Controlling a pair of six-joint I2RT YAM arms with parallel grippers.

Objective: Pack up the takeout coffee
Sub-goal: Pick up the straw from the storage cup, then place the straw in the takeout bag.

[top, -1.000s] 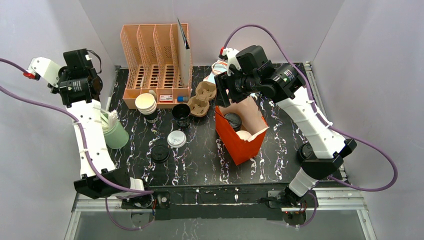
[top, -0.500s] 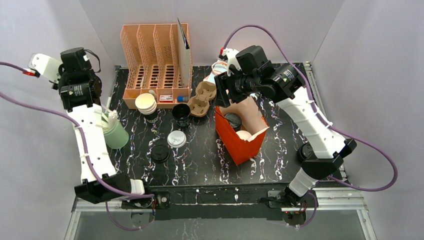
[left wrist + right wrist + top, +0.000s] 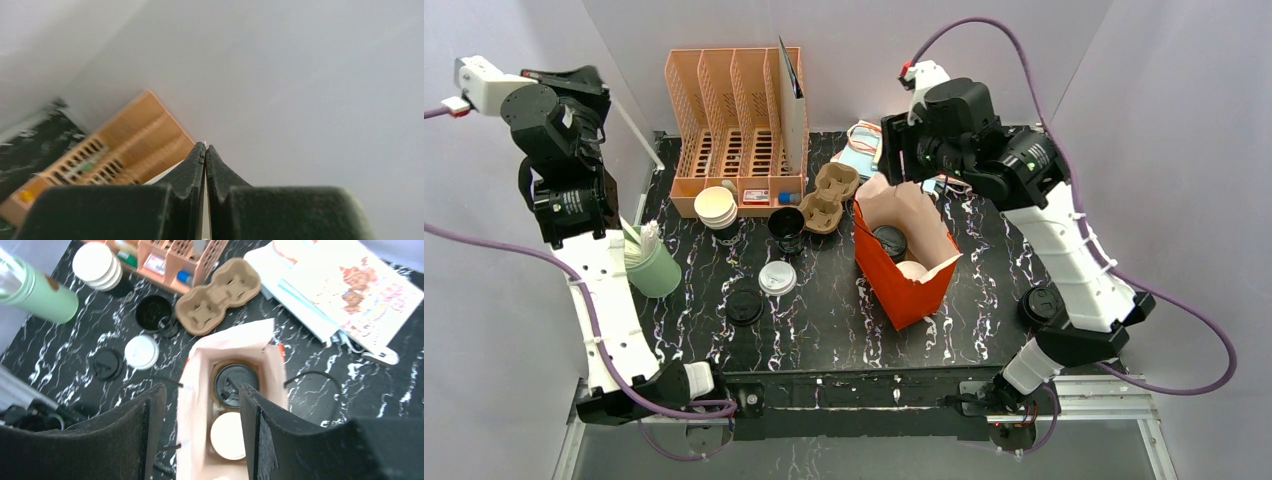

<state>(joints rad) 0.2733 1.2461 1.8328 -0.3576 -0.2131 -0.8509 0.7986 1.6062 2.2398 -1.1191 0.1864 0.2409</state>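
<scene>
The lidded kraft coffee cup (image 3: 235, 385) stands upright inside the red paper bag (image 3: 899, 290), so the right gripper (image 3: 200, 395) hovers above it, fingers apart and empty, while the left gripper (image 3: 205, 150), fingers pressed together, holds a white straw.

links (image 3: 609, 300): white shells, black joints (image 3: 569, 205)
cables (image 3: 974, 19): purple, one per arm
fingers (image 3: 135, 440): matte black
wrist plugs (image 3: 908, 70): red

The table (image 3: 824, 320) has a black top with white marble veins and a slight sheen. The bag (image 3: 902, 290) is red paper outside, pale and matt inside. The takeout coffee (image 3: 234, 385) in it is brown kraft paper, capped in shiny black plastic. The cup carrier (image 3: 218, 296) is rough, matt moulded pulp. The organizer (image 3: 724, 150) at the far edge looks like smooth peach plastic with many holes.
</scene>
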